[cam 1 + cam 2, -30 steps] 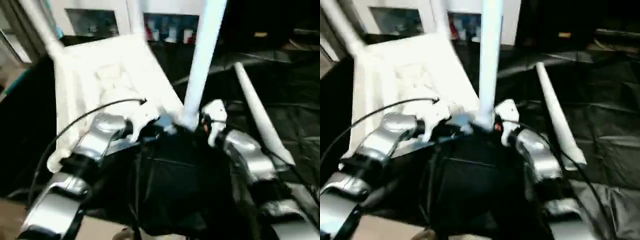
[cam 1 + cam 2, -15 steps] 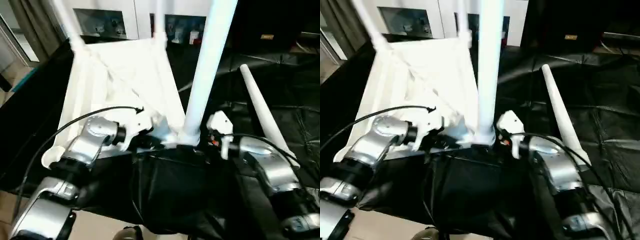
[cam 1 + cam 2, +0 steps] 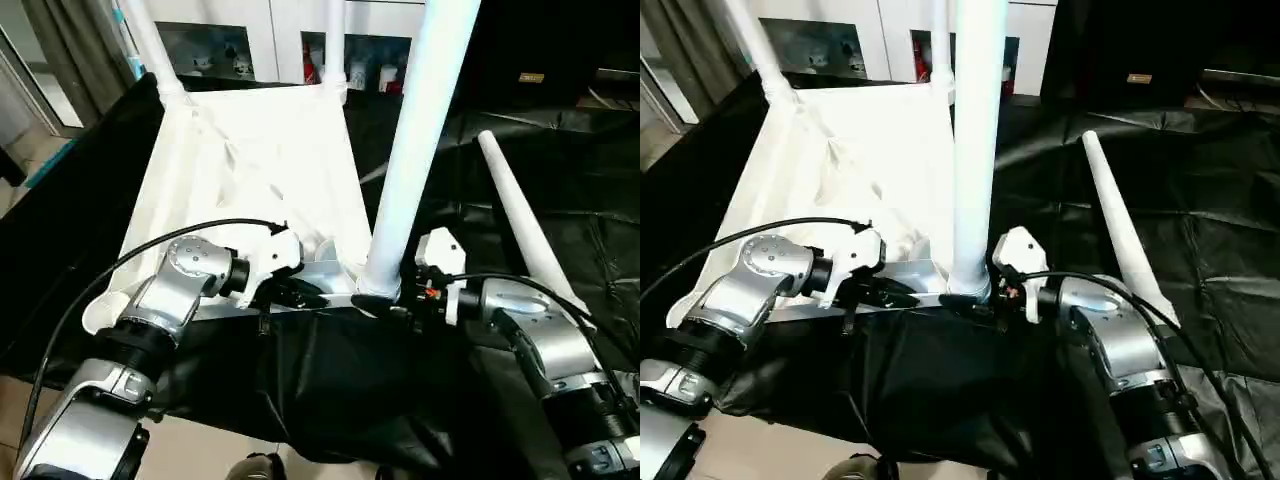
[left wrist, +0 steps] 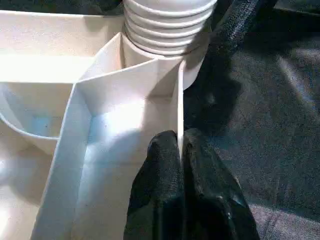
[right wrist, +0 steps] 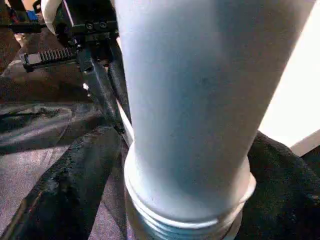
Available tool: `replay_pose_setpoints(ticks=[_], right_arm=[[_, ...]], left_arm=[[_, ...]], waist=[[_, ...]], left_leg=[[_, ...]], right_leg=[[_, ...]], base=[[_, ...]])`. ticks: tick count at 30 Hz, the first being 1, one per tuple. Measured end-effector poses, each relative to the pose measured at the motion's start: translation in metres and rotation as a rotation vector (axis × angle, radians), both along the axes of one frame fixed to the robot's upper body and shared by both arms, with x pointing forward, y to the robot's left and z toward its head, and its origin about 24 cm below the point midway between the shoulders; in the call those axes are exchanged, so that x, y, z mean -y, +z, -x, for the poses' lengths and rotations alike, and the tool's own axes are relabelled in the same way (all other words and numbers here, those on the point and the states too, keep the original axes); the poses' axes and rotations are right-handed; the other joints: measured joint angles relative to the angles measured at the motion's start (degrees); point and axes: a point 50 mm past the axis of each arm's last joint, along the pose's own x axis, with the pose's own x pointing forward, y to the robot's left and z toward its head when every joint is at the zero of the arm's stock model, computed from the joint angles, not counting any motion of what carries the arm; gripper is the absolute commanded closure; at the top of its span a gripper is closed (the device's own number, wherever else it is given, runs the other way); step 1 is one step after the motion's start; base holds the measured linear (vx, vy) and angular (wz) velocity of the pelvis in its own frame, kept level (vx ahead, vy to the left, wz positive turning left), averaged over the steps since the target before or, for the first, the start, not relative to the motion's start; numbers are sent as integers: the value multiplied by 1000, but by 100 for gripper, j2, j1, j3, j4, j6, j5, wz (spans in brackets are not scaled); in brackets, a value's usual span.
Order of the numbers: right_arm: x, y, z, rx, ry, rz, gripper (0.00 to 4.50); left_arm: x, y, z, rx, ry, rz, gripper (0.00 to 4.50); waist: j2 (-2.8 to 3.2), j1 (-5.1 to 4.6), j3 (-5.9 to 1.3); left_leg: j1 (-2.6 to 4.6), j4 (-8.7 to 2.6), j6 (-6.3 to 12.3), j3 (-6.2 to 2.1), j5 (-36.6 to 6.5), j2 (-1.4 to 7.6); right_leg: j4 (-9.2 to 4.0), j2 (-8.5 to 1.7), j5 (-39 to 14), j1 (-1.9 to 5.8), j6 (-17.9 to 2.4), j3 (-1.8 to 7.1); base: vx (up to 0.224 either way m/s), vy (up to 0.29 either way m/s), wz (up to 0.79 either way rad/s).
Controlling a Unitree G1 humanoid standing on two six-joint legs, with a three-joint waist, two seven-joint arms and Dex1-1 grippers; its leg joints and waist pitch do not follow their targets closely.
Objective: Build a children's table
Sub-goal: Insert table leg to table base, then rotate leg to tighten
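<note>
Tabletop [image 3: 250,180] lies underside-up on the black-draped counter [image 3: 560,200], its near edge at the counter's near edge. Three legs stand in its corner sockets: near one [image 3: 410,150] at the near right corner, two more [image 3: 150,45] at the far corners. Fourth leg [image 3: 525,230] lies loose on the cloth, right of the top. Left tool [image 4: 181,150] pinched tight on the thin rim wall of the tabletop beside the near socket. Right tool [image 3: 395,310] has its black fingers [image 5: 75,180] spread either side of the near leg's base; can't tell if they grip it.
</note>
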Motion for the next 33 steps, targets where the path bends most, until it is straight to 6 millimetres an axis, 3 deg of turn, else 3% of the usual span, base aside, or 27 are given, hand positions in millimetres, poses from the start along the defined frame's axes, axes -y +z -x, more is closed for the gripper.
replay_pose_setpoints(ticks=[9,14,20,26,29,31,32,33], right_arm=[[1,-1,0,-2,-4,4,161],[-1,-6,3,-12,-38,-20,173],[-4,-14,-8,-26,-278,-71,175],[-21,-16,-42,-42,-682,-131,176],[-26,-18,-50,-46,-764,-118,176],[-27,-18,-55,-30,-801,-111,176],[-27,-18,-56,-27,-806,-110,141],[-27,-18,-56,-25,-807,-112,141]], left_arm=[[-1,-2,1,-8,-10,-1,450],[1,-4,1,-16,-3,6,450],[18,-8,-12,23,117,14,450],[48,-10,-30,16,363,44,450],[57,-14,-32,10,429,51,450],[64,-14,-34,15,454,53,450],[65,-14,-34,17,459,54,450],[66,-14,-34,16,461,56,450]], waist=[[11,25,-7],[24,17,-16],[41,-30,-28],[41,-141,-30],[55,-172,-39],[71,-179,-49],[80,-179,-56],[88,-179,-64]], left_leg=[[-2,21,1,-3,-1,1],[3,33,1,-3,-1,3],[45,49,-29,-4,-1,2],[80,46,-43,-4,8,-6],[132,14,-42,-4,8,-11],[128,13,-42,-4,8,-17],[127,13,-41,-4,8,-19],[127,13,-41,-4,8,-21]], right_leg=[[16,-1,0,0,0,0],[31,-1,0,2,0,2],[50,-3,6,42,-4,9],[26,-6,31,73,-7,16],[-21,-5,31,130,3,14],[-31,-8,26,132,11,17],[-32,-9,31,134,3,19],[-32,-10,37,134,-6,20]], base=[[0,0,0],[0,0,0],[0,0,0],[0,0,0],[0,0,0],[0,0,0],[0,0,0],[0,0,0]])
